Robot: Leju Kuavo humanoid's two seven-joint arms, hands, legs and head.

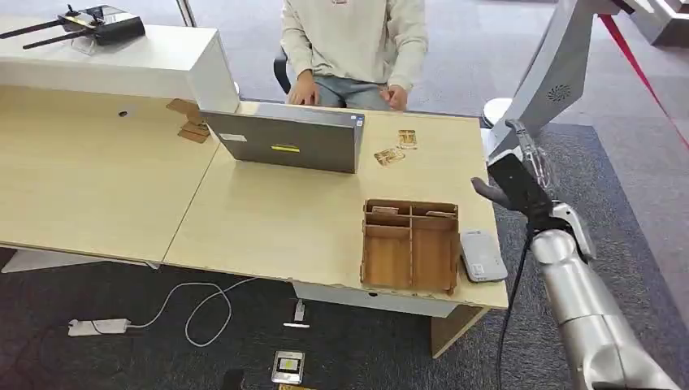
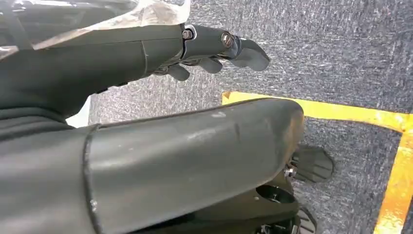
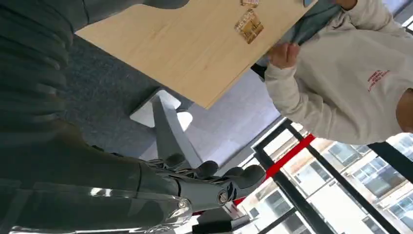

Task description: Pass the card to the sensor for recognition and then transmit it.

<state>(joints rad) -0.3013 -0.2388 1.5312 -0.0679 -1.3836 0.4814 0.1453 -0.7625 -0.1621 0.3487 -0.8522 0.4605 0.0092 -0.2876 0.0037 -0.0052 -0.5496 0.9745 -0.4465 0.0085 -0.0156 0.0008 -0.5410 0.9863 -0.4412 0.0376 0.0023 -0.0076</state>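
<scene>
Right hand [image 1: 520, 183] raised beside light wooden table [image 1: 268, 219], fingers spread, empty. Left hand [image 2: 214, 48] hanging, fingers loose, empty. Judged pre-grasp: next, reach for small printed cards [image 1: 390, 156] beyond compartmented wooden tray [image 1: 410, 244].

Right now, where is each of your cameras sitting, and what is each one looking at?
Head view: high up, looking down at the pale wooden desk; right hand rises beside it.
Left wrist view: behind the left hand, facing grey carpet with yellow tape.
Right wrist view: behind the right hand, facing the desk corner and a seated person.
Shared: small brown cards.
</scene>
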